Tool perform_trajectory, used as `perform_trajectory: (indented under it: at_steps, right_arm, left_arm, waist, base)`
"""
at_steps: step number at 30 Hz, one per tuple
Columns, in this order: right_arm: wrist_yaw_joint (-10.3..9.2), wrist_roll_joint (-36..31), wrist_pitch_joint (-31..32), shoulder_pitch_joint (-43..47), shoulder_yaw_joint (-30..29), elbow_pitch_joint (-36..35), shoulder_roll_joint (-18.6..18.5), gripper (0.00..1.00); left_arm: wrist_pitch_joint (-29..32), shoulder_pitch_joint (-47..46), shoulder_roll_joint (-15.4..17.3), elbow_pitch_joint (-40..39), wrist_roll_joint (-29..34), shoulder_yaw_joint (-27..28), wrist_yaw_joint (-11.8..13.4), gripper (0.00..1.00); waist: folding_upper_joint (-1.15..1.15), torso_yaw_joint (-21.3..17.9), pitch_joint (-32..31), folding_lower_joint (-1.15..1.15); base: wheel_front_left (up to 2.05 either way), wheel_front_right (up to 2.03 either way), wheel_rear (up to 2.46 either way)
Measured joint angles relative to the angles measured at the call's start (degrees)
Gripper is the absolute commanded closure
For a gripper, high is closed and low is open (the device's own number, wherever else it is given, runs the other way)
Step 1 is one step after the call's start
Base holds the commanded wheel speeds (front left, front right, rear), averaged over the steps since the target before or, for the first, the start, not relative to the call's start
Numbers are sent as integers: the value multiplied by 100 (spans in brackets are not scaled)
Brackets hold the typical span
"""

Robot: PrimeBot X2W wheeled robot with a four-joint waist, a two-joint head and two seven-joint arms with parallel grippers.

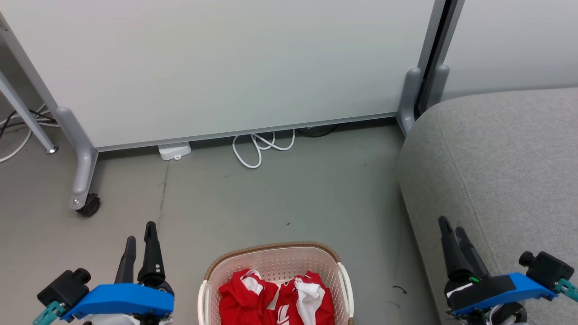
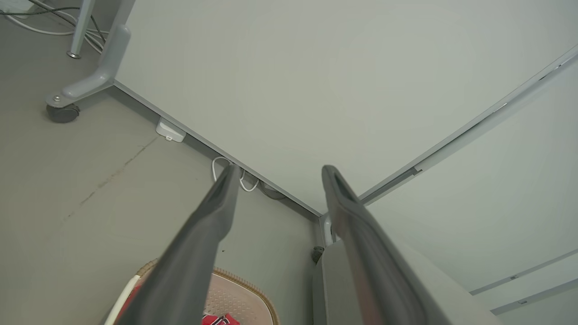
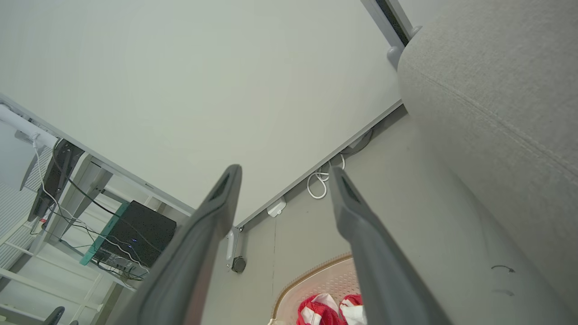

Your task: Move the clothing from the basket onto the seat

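The cream basket (image 1: 275, 255) with a brown rim stands on the floor at the bottom middle of the head view. Red clothing (image 1: 275, 295) with white panels lies crumpled inside it. The light grey seat (image 1: 501, 158) fills the right side. My left gripper (image 1: 141, 232) hovers open to the basket's left, nothing between its fingers. My right gripper (image 1: 451, 228) is open in front of the seat's rounded edge, right of the basket. The left wrist view catches the basket rim (image 2: 246, 282) and the seat (image 2: 334, 280); the right wrist view shows the clothing (image 3: 327, 309), the basket (image 3: 316, 277) and the seat (image 3: 496, 113).
A pale partition panel (image 1: 226, 67) on grey wheeled feet (image 1: 83, 180) closes off the back. A white cable (image 1: 259, 146) and a small white box (image 1: 174, 150) lie at its base. Grey floor (image 1: 280, 194) stretches between the panel and the basket.
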Motion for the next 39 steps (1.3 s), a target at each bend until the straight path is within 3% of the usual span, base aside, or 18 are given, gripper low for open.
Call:
perform_trajectory:
  at_steps: [39]
  right_arm:
    - [5,-2491,-342,-15,146,-75,-12,0]
  left_arm:
    - [-586,48,36,338,2287,-278,133,0]
  waist:
    - [0,7,-28,0]
  base:
    - [0,0,0]
